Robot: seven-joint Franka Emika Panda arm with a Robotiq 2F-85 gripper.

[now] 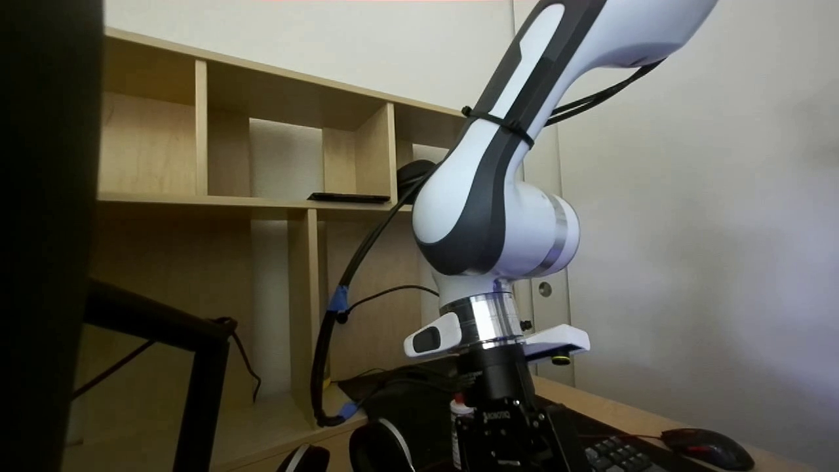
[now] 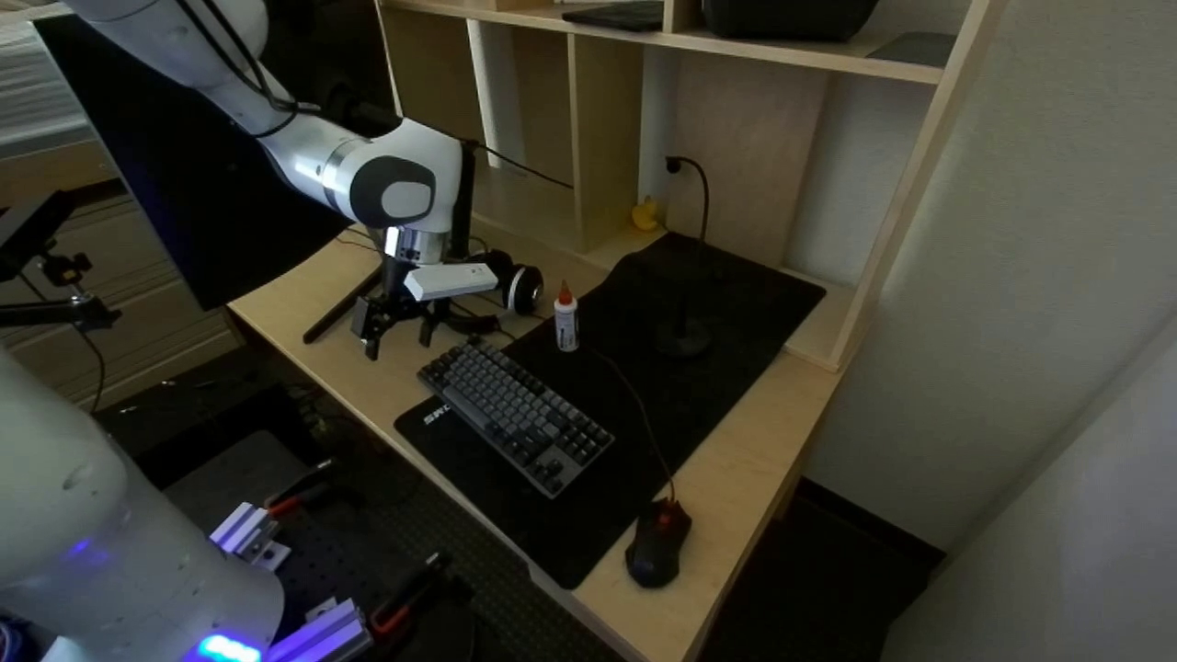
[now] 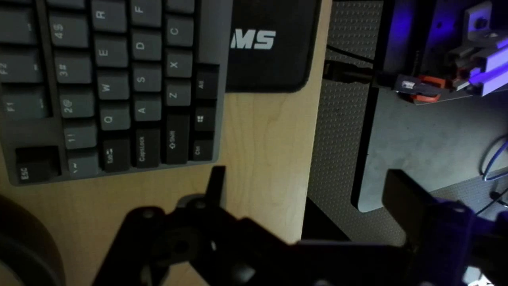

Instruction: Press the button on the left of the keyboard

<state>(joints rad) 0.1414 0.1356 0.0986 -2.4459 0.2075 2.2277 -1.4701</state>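
Note:
The black keyboard (image 2: 515,409) lies flat on a dark desk mat, partly visible at the bottom of an exterior view (image 1: 616,452). In the wrist view, the left end of the keyboard (image 3: 115,91) faces my gripper (image 3: 307,172). Its Esc key (image 3: 37,165), Tab key (image 3: 116,154), CapsLock key (image 3: 147,147) and Ctrl key (image 3: 203,150) show there. My gripper (image 2: 398,344) hangs over bare wood beyond that left end, apart from the keys. Its fingers are wide apart with nothing between them. Which button the task means cannot be told.
A white glue bottle (image 2: 566,324) stands behind the keyboard, headphones (image 2: 522,287) behind the gripper. A mouse (image 2: 658,544) lies beyond the mat (image 2: 634,303). A monitor (image 2: 184,165) rises beside the arm. The desk's front edge (image 3: 313,151) runs beneath the gripper.

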